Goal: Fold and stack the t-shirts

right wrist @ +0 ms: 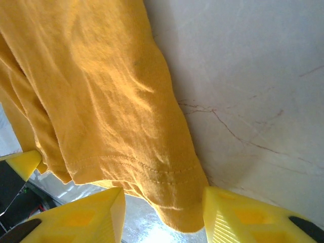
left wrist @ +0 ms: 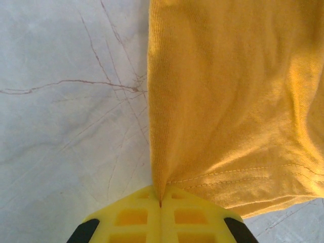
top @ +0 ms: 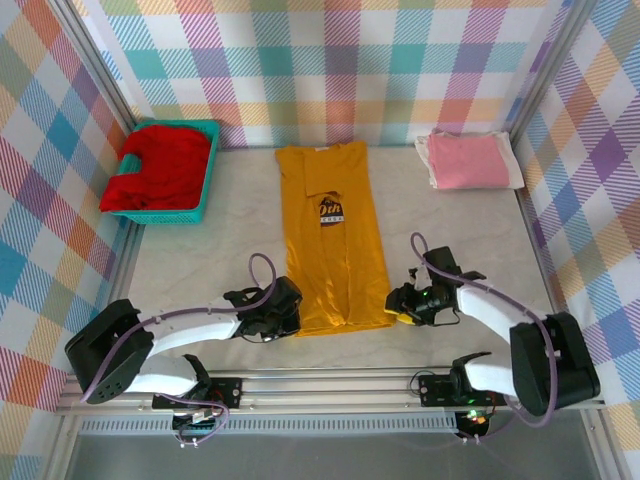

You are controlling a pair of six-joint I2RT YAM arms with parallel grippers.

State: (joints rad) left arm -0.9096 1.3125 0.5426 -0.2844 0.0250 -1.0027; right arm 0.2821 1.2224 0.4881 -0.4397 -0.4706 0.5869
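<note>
Closest in, low at the near edge of the bench point(top: 200, 260): left gripper point(left wrist: 160, 202), clamped fully shut on the bottom-left hem corner of the yellow shirt point(top: 330, 240), with the cloth drawn into a tight ridge straight out of the closed jaws. Held there, most likely, to carry that corner up toward the collar for a lengthwise fold. Between the two arms, spread flat and face up, collar away, dark round print on the chest, apparently narrowed to a long strip with the sleeves tucked in. On the right, right gripper point(right wrist: 162, 202), jaws apart and straddling the bottom-right hem corner, with the stitched edge between the fingers but not pinched. Probably poised to close, so as to match the left hold and raise both corners evenly. Worth securing that second grip before any lift; pulling on one corner alone likely to skew the fold. Farther back, left to right: red shirt point(top: 160, 165), heaped unfolded in the teal basket point(top: 205, 195); pink shirt point(top: 468, 160), folded at the far right, seemingly the base of the stack.
</note>
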